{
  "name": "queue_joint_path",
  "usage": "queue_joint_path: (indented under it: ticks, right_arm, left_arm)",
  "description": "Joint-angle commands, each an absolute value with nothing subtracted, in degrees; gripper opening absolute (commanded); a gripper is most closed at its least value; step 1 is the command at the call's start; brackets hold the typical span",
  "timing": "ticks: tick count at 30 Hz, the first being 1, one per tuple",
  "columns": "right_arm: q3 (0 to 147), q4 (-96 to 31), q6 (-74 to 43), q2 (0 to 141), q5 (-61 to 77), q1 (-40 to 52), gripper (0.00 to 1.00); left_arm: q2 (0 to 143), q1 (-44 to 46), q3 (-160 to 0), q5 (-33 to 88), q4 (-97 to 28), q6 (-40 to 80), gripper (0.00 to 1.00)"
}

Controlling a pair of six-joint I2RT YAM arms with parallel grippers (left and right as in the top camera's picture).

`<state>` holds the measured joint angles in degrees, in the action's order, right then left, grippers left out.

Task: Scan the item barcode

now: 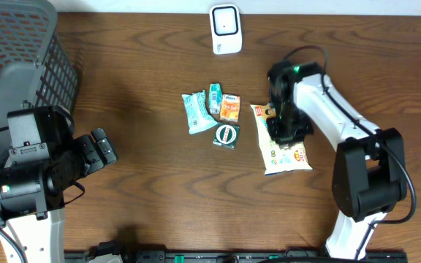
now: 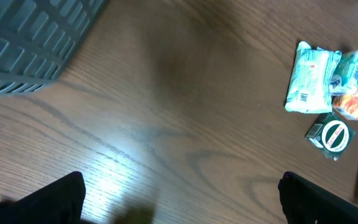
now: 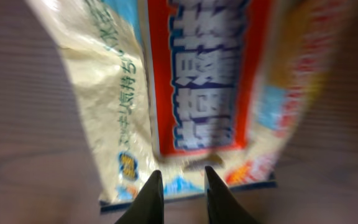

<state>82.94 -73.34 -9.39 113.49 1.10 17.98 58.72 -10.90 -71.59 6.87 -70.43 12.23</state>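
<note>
A dark wood-grain bench (image 1: 145, 190) is seen from above, with a grey mesh basket (image 1: 20, 44) at its far left corner and a white barcode scanner (image 1: 225, 29) standing at the far edge near the middle. A cluster of small items is laid near the centre: a teal packet (image 1: 194, 112), a small teal carton (image 1: 215, 97), an orange packet (image 1: 229, 108) and a dark packet with a round logo (image 1: 226, 136). Just to the right of them a cream snack bag (image 1: 287, 155) with a red label is lying flat. The right gripper (image 3: 182, 173) is lowered over the bag's middle, its fingers (image 3: 154, 196) drawn close with a narrow gap; whether the bag is pinched cannot be told. The left gripper (image 2: 180, 185) is held above bare wood well apart from the items, its fingers (image 2: 61, 199) spread wide and holding nothing.
</note>
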Motion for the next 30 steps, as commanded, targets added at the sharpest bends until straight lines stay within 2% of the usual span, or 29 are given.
queue_joint_path:
  ticks: [1, 6, 13, 19, 25, 30]
  right_arm:
    - [77.52, -70.19, -10.83, 113.16, 1.58, 19.25, 0.13]
    - [73.12, -65.32, -10.94, 113.16, 7.46, 21.12, 0.04]
    - [80.42, -71.09, -10.9, 113.14, 7.86, 22.48, 0.08]
    - [90.52, -76.44, -10.87, 113.14, -1.65, 21.8, 0.22]
    - [92.84, -75.53, -11.38, 113.16, -10.39, 20.53, 0.53]
    - [91.26, -73.36, -11.97, 113.19, -7.64, 18.76, 0.63]
  left_arm:
    - [58.72, -11.18, -71.44, 5.93, -70.48, 12.78, 0.98]
    - [58.72, -11.18, -71.44, 5.93, -70.48, 12.75, 0.98]
    - [58.72, -11.18, -71.44, 5.93, -70.48, 12.78, 0.98]
    - [58.72, -11.18, -71.44, 5.93, -70.48, 12.78, 0.97]
    - [58.72, -11.18, -71.44, 5.93, -70.48, 12.78, 0.98]
    - [58.72, -11.18, -71.44, 5.91, -70.48, 12.78, 0.98]
